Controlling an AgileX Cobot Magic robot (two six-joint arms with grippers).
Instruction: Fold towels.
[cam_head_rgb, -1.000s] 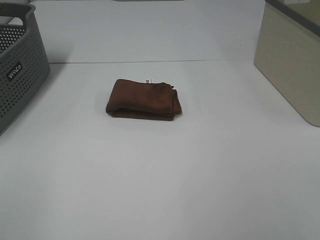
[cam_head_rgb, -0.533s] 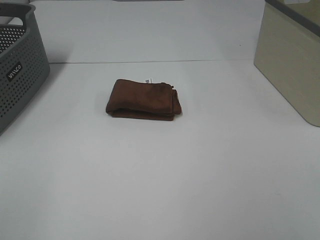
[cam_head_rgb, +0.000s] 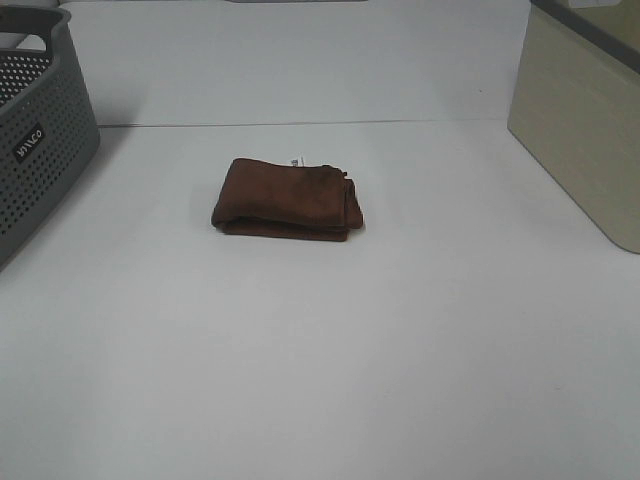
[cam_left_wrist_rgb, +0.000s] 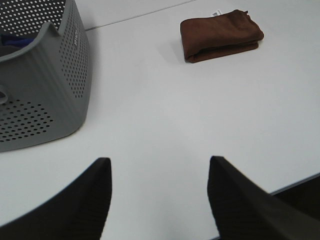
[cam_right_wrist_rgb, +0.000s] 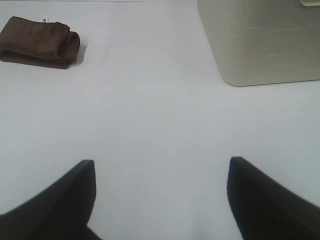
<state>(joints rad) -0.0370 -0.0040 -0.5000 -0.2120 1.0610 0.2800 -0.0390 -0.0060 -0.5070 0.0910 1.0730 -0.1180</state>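
The dark reddish-brown towel (cam_head_rgb: 288, 198) lies folded into a small thick rectangle on the white table, a little left of centre, with its small white tag (cam_head_rgb: 297, 160) at the far edge. It also shows in the left wrist view (cam_left_wrist_rgb: 221, 35) and in the right wrist view (cam_right_wrist_rgb: 39, 42). Neither gripper appears in the exterior high view. My left gripper (cam_left_wrist_rgb: 159, 172) is open and empty above bare table, well short of the towel. My right gripper (cam_right_wrist_rgb: 161, 172) is open and empty too, far from the towel.
A grey perforated basket (cam_head_rgb: 40, 130) stands at the table's left edge; it also shows in the left wrist view (cam_left_wrist_rgb: 40, 85). A beige bin (cam_head_rgb: 585, 120) stands at the right edge, seen also in the right wrist view (cam_right_wrist_rgb: 260, 40).
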